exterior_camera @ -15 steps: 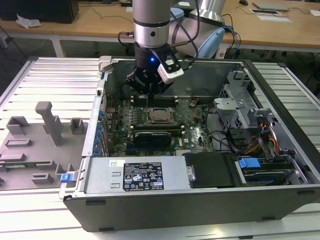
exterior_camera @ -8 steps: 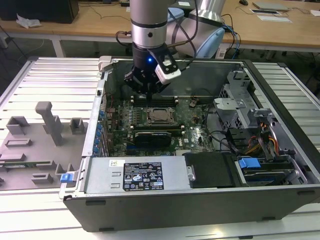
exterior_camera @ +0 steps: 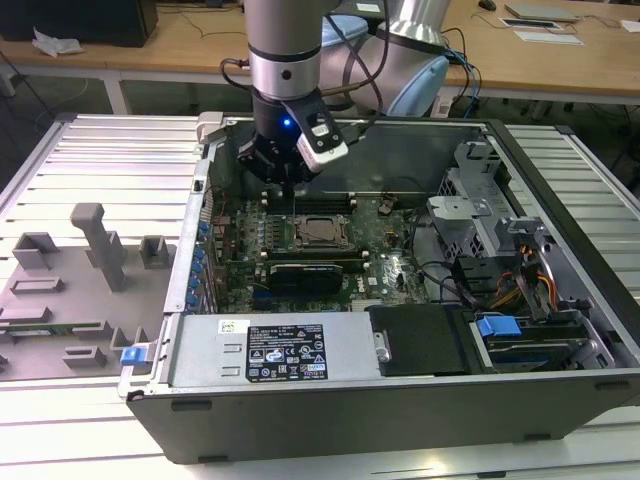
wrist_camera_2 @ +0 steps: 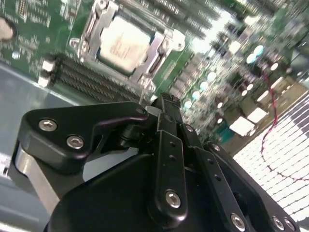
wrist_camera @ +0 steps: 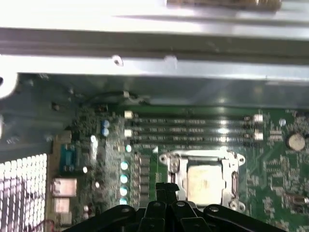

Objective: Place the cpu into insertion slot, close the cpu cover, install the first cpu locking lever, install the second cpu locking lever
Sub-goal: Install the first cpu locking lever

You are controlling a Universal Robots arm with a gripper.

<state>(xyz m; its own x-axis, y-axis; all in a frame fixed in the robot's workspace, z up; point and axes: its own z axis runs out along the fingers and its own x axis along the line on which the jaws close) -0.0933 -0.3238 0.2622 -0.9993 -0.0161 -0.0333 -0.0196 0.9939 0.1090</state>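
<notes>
Closest to me is the power supply [exterior_camera: 290,350] with its white label, along the near wall of the open computer case [exterior_camera: 400,420], which lies flat on the ribbed metal surface [exterior_camera: 100,150]. Some grey holder blocks [exterior_camera: 100,245] stand off at the exterior view's left.

Inside on the green board, the cpu [wrist_camera_2: 123,43] is already sitting in the insertion slot [exterior_camera: 338,240]. You can see its pale silver top in both wrist views. The cpu cover [wrist_camera_2: 157,50] looks to be lying flat around it, with the chip showing through the window. Can't tell whether the locking levers are hooked or not, too fiddly to see.

The tool [wrist_camera_2: 164,104] hangs over the board just beside the socket, a bit to the exterior view's left of it, above the long memory slots [wrist_camera: 193,128]. Its fingers [wrist_camera: 166,188] look pressed together. A long black expansion card [exterior_camera: 310,272] lies between the socket and the power supply.
</notes>
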